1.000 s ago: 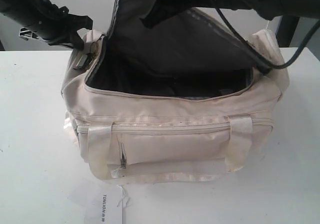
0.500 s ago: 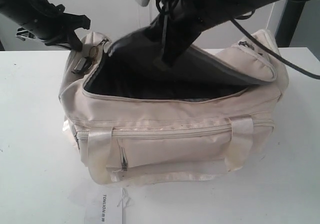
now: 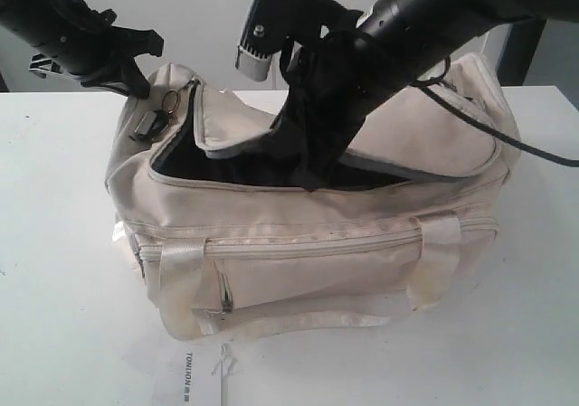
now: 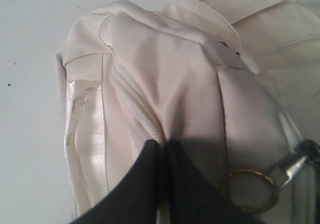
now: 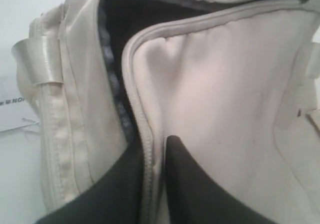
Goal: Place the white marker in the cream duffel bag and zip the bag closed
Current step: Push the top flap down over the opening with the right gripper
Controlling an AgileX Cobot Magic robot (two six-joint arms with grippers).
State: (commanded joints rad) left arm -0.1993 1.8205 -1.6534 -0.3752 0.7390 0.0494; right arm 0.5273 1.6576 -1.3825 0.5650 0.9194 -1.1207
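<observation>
The cream duffel bag stands in the middle of the white table. Its curved top flap lies low over most of the dark opening, which still gapes on the left. My right gripper reaches across the middle and is slightly open at the flap's zip edge. At the bag's left end, my left gripper is shut on a fold of cream fabric by the zip. The white marker is out of view.
A white paper tag with printed text lies on the table in front of the bag. A gold ring with a metal zip pull hangs at the bag's left end. A dark post stands at the back right.
The right gripper has swung the flap down from upright to nearly over the opening, and the dark lining is now mostly covered. The left gripper has kept its hold.
</observation>
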